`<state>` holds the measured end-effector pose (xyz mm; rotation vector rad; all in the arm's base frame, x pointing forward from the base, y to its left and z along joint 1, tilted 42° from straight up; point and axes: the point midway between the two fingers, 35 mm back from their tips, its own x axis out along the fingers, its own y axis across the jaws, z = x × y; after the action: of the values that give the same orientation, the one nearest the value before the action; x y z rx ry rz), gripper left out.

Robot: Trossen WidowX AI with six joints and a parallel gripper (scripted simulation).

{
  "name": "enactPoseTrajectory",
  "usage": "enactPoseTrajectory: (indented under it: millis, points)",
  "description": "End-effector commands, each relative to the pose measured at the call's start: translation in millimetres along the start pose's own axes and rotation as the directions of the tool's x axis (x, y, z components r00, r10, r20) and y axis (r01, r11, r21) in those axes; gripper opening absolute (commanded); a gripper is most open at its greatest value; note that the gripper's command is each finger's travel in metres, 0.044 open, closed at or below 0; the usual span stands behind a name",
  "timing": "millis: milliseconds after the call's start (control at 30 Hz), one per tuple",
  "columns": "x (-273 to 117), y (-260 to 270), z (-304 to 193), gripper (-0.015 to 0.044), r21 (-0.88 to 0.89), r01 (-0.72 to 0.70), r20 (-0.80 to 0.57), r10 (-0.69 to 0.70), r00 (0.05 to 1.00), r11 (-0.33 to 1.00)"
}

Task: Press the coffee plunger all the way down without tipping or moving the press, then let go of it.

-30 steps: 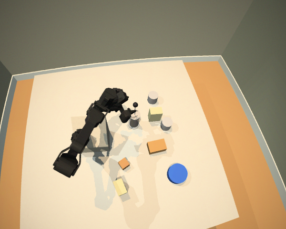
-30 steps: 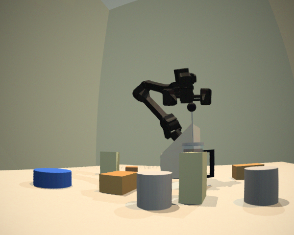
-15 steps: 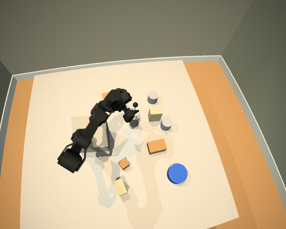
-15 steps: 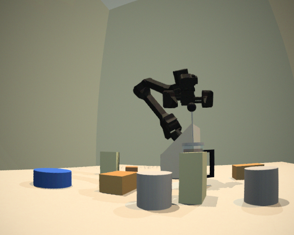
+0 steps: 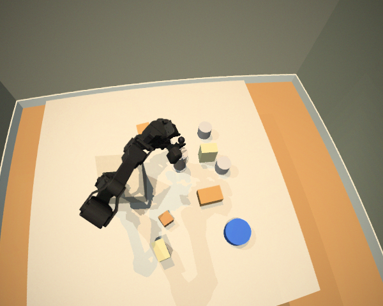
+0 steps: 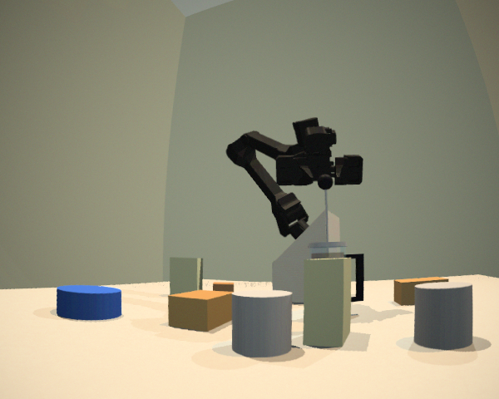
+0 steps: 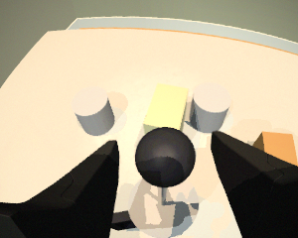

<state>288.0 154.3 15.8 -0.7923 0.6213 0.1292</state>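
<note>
The coffee press (image 5: pixel 179 165) (image 6: pixel 328 250) (image 7: pixel 148 210) stands upright, its lower part hidden behind a pale green block in the exterior view. Its black handle (image 6: pixel 359 278) (image 7: pixel 121 220) sticks out to one side. The thin plunger rod (image 6: pixel 326 214) stands high above the lid, topped by a round black knob (image 5: pixel 180 139) (image 6: pixel 324 182) (image 7: pixel 165 158). My gripper (image 5: pixel 179 142) (image 6: pixel 323 170) (image 7: pixel 165 143) is partly open at the knob, with one finger on each side. The wrist view shows a gap between the knob and each finger.
A tall pale green block (image 5: pixel 207 153) (image 6: pixel 324 300) (image 7: pixel 166 106) stands near the press, between two grey cylinders (image 5: pixel 204 130) (image 5: pixel 223 165). An orange block (image 5: pixel 209 194) and a blue disc (image 5: pixel 237 231) lie farther off. A grey wedge-shaped body (image 6: pixel 289 274) stands behind the press in the exterior view.
</note>
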Motion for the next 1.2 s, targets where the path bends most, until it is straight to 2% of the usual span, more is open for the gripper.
enactPoseTrajectory:
  millis: [0,433,1167]
  points:
    - [0.4,0.5,-0.1,0.0125,-0.002,-0.004,0.001,0.004,1.0,1.0]
    - [1.6,0.8,-1.3,0.012,-0.002,-0.004,0.001,0.004,1.0,1.0]
    - [25.8,4.0,-27.7,0.012,-0.001,-0.007,-0.003,0.007,1.0,1.0]
